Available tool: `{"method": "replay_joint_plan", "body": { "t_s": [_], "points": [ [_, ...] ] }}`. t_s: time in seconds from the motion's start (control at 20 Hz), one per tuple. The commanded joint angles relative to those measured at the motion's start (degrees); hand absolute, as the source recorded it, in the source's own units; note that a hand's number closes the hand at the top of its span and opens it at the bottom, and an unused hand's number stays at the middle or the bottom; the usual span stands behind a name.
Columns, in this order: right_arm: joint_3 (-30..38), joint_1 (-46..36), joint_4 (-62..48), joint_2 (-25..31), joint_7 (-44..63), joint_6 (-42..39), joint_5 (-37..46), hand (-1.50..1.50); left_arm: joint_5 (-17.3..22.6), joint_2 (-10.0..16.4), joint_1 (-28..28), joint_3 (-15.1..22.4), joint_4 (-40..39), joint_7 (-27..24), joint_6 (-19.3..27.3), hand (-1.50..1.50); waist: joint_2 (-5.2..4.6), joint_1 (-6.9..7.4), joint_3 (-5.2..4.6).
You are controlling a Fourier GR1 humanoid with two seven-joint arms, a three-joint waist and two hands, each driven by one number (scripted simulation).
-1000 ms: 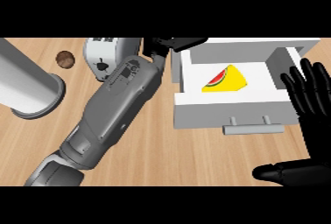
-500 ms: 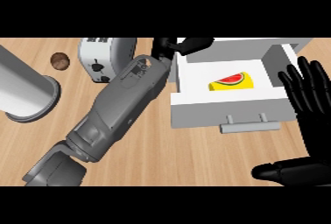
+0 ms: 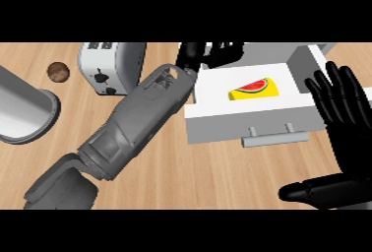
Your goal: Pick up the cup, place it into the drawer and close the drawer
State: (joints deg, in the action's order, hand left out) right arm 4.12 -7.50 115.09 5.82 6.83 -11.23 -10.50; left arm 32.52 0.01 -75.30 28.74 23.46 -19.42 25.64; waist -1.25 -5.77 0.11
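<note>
Black left hand [image 3: 209,53] over the white box-shaped drawer's [image 3: 247,120] far-left corner
Its grip cannot be told; black right hand [image 3: 355,133], splayed straight, rests by the drawer's right wall; yellow watermelon-printed cup [image 3: 254,89] lies inside.

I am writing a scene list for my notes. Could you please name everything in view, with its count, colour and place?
counter: 1, light wood, under everything.
toaster: 1, white-grey, far side, left of the middle.
round thing: 1, brown, left of the toaster; too small to name.
cylindrical container: 1, grey, at the left edge.
drawer: 1, white, open, right of the middle, with its handle toward the robot.
cup with a watermelon picture: 1, yellow, inside the drawer.
left forearm: 1, grey, running from the lower left toward the drawer.
left robot hand: 1, black, at the drawer's far left corner.
right robot hand: 1, black, open, at the right edge.
</note>
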Motion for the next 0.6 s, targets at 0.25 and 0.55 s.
{"method": "replay_joint_plan", "body": {
  "t_s": [0.25, 0.55],
  "points": [
    [0.9, -0.8, -1.4, -0.4, -1.2, -0.7, -2.2, -1.5, 3.3, 0.0, -1.0, 5.4, -0.8, 1.3, 1.7, -1.5, -0.3, -0.68, 0.01],
    [2.6, -0.4, 0.9, 0.9, 1.0, -2.4, -7.0, -1.5, 9.2, 0.0, -0.3, 3.4, 3.7, -2.7, 1.1, -1.5, 0.17, -0.09, -0.03]
  ]
}}
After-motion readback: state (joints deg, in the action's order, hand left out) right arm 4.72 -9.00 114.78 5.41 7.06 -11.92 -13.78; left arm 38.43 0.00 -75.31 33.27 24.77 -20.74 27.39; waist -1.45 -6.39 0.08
